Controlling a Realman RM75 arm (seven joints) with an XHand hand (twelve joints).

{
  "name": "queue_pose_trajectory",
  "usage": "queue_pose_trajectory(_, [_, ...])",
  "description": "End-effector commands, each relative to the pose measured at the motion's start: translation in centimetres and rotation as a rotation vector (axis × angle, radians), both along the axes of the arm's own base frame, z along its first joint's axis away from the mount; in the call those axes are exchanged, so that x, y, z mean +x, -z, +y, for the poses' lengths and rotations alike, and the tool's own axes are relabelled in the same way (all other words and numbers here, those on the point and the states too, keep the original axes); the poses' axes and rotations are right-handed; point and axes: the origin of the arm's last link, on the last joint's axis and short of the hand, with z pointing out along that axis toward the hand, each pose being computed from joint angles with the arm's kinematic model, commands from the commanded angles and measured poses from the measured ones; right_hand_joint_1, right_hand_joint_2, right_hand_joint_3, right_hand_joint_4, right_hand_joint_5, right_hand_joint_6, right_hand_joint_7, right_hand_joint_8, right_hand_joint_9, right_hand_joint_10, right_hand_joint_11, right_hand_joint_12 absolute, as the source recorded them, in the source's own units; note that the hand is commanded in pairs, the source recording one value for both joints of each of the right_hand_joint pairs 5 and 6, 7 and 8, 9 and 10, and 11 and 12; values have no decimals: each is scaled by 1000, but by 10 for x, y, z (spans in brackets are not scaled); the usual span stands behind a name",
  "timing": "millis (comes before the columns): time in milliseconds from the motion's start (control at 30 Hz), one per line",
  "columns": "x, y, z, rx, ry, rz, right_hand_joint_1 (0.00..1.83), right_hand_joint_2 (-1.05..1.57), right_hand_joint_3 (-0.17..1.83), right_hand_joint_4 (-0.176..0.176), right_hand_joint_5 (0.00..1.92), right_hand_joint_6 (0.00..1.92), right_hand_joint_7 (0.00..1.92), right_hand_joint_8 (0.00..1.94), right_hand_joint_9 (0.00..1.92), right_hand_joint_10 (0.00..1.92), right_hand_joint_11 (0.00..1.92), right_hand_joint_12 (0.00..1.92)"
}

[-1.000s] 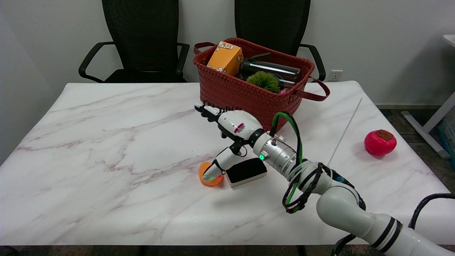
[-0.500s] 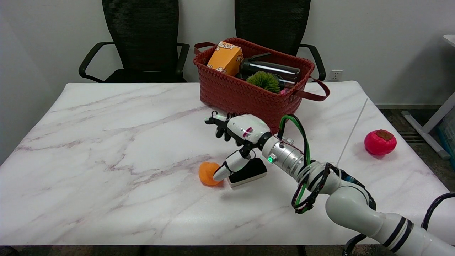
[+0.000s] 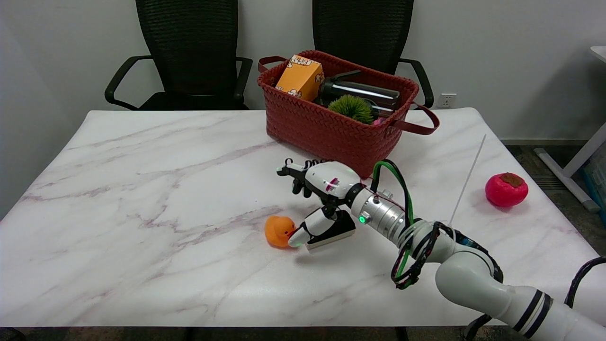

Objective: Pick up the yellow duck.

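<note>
The robot hand [image 3: 316,196] has drawn back, uncovering the duck [image 3: 279,231].

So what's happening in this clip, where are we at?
The robot's right hand is reaching over a marble-patterned table toward a small orange-yellow rubber duck. One of its fingers is down beside the duck, at or very near its side, while the others are spread above; the duck sits on the table, not lifted. A black-and-white rectangular block lies just behind that finger. Further back stand a red woven basket and a red persimmon-like fruit.
</note>
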Motion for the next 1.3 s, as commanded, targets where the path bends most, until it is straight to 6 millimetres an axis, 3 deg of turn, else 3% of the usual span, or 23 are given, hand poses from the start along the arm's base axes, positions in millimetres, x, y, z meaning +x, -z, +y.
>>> queue_pose_trajectory(33, [-13, 2, 2, -4, 32, -22, 915, 521, -175, 0, 320, 320, 766, 766, 879, 879, 1196, 1196])
queue_pose_trajectory(300, [-13, 2, 3, -7, 25, -26, 882, 560, -175, 0, 333, 333, 983, 983, 999, 999, 1234, 1234])
queue_pose_trajectory(1300, [-29, 22, 5, 2, 62, -92, 866, 626, -175, 0, 342, 342, 1019, 1019, 1062, 1062, 1324, 1324])
